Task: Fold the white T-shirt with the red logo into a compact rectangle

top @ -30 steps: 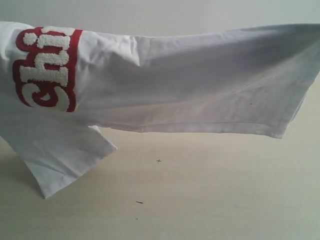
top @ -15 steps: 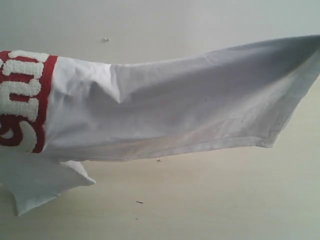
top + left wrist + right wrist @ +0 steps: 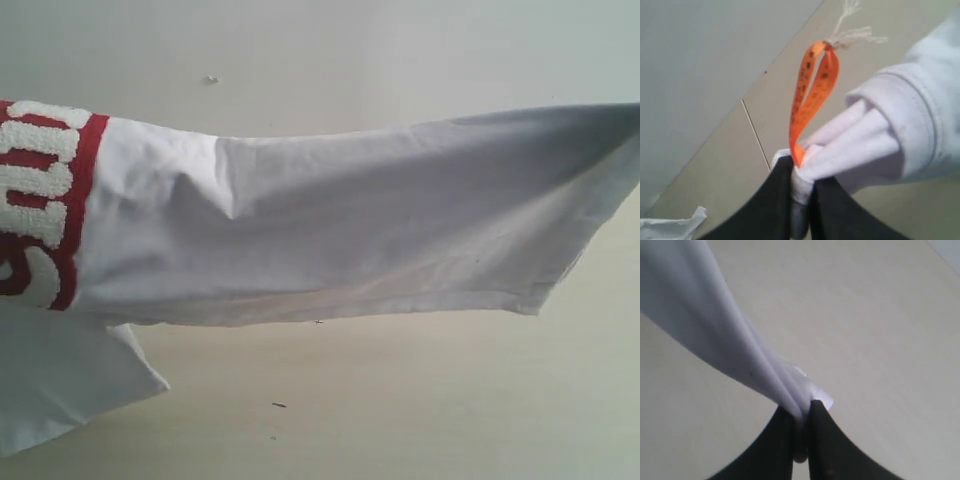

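We have the T-shirt (image 3: 350, 220) lifted and stretched between both arms, hanging above the table (image 3: 420, 410). One sleeve (image 3: 60, 385) droops low on the left, and we cannot tell whether it touches the table.

The left fingers (image 3: 765, 210) are clenched on a bunch of cloth beside the collar (image 3: 910, 115), right where the orange tag (image 3: 812, 95) loops out. The right fingers (image 3: 775, 450) are pinched tight on a gathered edge at the far end.

We judge this to be the spreading step, with the shirt pulled taut so it can be laid flat before any fold. The next move calls for lowering both ends evenly and keeping the tension, so the cloth lands smooth and the sleeve does not tuck under.

The cloth is thin, soft and limp, creased near the red logo (image 3: 40, 200), which is thick and fuzzy with raised white letters. The collar is a doubled, stitched band. The tag is a slick ribbon with frayed white threads (image 3: 855, 32) at its tip.
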`<state>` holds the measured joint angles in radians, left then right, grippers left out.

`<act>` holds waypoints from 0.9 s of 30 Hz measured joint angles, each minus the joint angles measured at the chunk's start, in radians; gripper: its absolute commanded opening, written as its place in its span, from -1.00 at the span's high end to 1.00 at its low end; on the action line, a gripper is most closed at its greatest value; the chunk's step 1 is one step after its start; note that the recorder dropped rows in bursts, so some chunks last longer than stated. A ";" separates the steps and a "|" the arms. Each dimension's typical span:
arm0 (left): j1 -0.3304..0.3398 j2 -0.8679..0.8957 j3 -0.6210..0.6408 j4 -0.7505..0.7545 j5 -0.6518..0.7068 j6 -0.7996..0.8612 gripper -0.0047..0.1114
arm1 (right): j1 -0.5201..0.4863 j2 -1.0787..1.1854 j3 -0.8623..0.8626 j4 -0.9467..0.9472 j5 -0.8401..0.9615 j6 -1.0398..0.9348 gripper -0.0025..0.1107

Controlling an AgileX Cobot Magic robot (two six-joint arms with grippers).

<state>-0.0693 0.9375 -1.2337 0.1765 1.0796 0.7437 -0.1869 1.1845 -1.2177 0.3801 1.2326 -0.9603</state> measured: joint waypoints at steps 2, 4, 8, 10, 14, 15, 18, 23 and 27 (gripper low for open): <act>0.000 -0.014 0.000 -0.021 0.000 0.000 0.92 | 0.000 -0.024 0.000 0.007 0.000 0.008 0.96; 0.000 -0.035 0.000 -0.038 0.007 0.000 0.92 | 0.014 -0.048 0.000 0.012 -0.002 0.016 0.96; 0.000 -0.077 0.000 -0.047 0.044 0.000 0.92 | 0.070 -0.092 0.000 0.019 -0.002 0.042 0.96; 0.000 -0.096 0.000 -0.047 0.056 0.000 0.92 | 0.091 -0.121 0.000 0.023 -0.002 0.056 0.96; 0.000 -0.122 0.000 -0.053 0.064 0.000 0.92 | 0.098 -0.175 0.000 -0.002 0.000 0.090 0.96; 0.000 -0.124 0.000 -0.057 0.069 0.000 0.92 | 0.098 -0.182 0.000 -0.011 0.000 0.109 0.96; 0.000 -0.120 -0.021 -0.077 0.092 0.000 0.92 | 0.100 -0.186 0.000 -0.036 0.000 0.181 0.96; 0.000 -0.019 -0.054 -0.177 0.150 0.037 0.92 | 0.100 -0.109 0.000 -0.051 0.000 0.247 0.96; 0.000 0.207 -0.054 -0.261 0.152 0.129 0.92 | 0.100 0.095 0.000 -0.162 -0.001 0.299 0.96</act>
<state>-0.0693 1.1444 -1.2873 -0.0848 1.2312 0.8724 -0.0873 1.2797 -1.2177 0.2180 1.2315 -0.6614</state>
